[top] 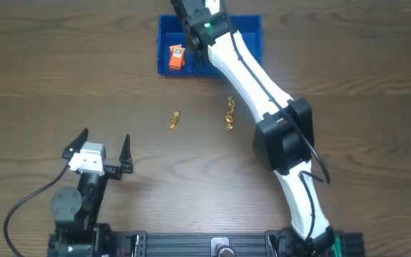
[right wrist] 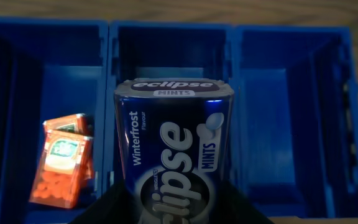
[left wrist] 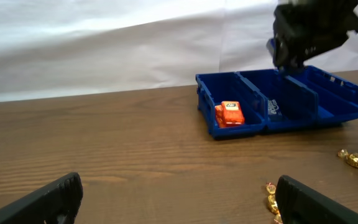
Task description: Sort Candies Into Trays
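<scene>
Gold candies (top: 229, 114) near tray (top: 163, 39); mint tin (right wrist: 174, 155) above.

The tray (top: 163, 36) stands at the far centre of the table (top: 48, 86), its three compartments side by side. Two candy packs (top: 177, 58) lie in the left compartment. The mint tin (right wrist: 174, 155), gripped by the right gripper (top: 191, 32), is above the middle compartment. Nearer than the tray, a single wrapped candy (top: 175, 120) lies on the table, with a pair of wrapped candies (top: 230, 114) to its right. The left gripper (top: 105, 137) is at the near left.

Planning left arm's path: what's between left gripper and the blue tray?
Only bare table between left gripper and blue tray; gold candies lie aside. Top and left wrist views agree.
</scene>
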You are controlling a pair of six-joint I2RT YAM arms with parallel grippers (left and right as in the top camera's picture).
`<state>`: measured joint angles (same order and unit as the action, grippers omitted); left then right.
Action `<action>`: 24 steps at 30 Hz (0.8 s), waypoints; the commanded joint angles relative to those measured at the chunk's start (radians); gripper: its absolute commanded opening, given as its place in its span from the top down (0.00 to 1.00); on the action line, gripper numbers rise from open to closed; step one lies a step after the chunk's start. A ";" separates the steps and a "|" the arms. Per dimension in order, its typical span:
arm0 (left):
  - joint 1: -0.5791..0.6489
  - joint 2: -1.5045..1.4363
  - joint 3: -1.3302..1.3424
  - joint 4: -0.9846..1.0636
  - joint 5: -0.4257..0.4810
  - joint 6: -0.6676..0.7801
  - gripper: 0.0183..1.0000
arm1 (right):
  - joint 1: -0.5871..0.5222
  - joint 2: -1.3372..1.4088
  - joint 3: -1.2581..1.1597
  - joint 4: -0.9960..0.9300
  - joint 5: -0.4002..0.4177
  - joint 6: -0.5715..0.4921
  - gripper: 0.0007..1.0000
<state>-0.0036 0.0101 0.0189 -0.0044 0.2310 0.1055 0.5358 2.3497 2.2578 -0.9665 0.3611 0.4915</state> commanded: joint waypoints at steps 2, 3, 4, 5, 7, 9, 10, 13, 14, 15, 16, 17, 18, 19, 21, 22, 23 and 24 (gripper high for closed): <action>0.004 -0.006 -0.014 -0.048 0.024 -0.004 0.00 | -0.020 0.016 0.007 0.014 -0.004 -0.010 0.70; 0.004 -0.006 -0.014 -0.049 0.024 -0.004 0.00 | -0.021 0.021 0.007 0.014 -0.008 -0.010 0.70; 0.004 -0.006 -0.014 -0.048 0.024 -0.004 0.00 | -0.024 0.028 0.007 0.014 -0.008 -0.010 0.70; 0.004 -0.006 -0.014 -0.048 0.024 -0.004 0.00 | -0.026 0.031 0.007 0.014 -0.010 -0.010 0.70; 0.004 -0.006 -0.014 -0.049 0.024 -0.004 0.00 | -0.027 0.033 0.006 0.014 -0.015 -0.010 0.70; 0.004 -0.006 -0.014 -0.048 0.024 -0.004 0.00 | -0.027 0.033 0.006 0.017 -0.015 -0.010 0.70; 0.004 -0.006 -0.014 -0.049 0.024 -0.004 0.00 | -0.027 0.033 0.006 0.019 -0.015 -0.010 0.70; 0.004 -0.006 -0.014 -0.049 0.024 -0.004 0.00 | -0.028 0.034 0.002 0.020 -0.026 -0.009 0.70; 0.004 -0.006 -0.014 -0.049 0.024 -0.004 0.00 | -0.028 0.034 -0.001 0.020 -0.026 -0.006 0.70; 0.004 -0.006 -0.014 -0.049 0.024 -0.004 0.00 | -0.028 0.034 -0.005 0.021 -0.026 -0.006 0.70; 0.004 -0.006 -0.014 -0.048 0.024 -0.004 0.00 | -0.028 0.034 -0.008 0.023 -0.026 -0.006 0.70; 0.004 -0.006 -0.014 -0.049 0.024 -0.004 0.00 | -0.028 0.034 -0.011 0.024 -0.026 -0.006 0.70; 0.004 -0.006 -0.014 -0.049 0.024 -0.004 0.00 | -0.028 0.034 -0.013 0.023 -0.026 -0.006 0.70; 0.004 -0.006 -0.014 -0.049 0.024 -0.004 0.00 | -0.028 0.034 -0.013 0.022 -0.027 -0.006 0.70; 0.004 -0.006 -0.014 -0.048 0.024 -0.004 0.00 | -0.027 0.034 -0.013 0.022 -0.027 -0.006 0.69; 0.004 -0.006 -0.014 -0.049 0.024 -0.004 0.00 | -0.027 0.034 -0.013 0.022 -0.027 -0.006 0.69; 0.004 -0.006 -0.014 -0.049 0.024 -0.004 0.00 | -0.027 0.034 -0.013 0.022 -0.027 -0.006 0.69; 0.004 -0.006 -0.014 -0.049 0.024 -0.004 0.00 | -0.027 0.034 -0.013 0.022 -0.033 -0.006 0.69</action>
<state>-0.0036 0.0101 0.0193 -0.0048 0.2310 0.1051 0.5167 2.3722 2.2482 -0.9482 0.3283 0.4915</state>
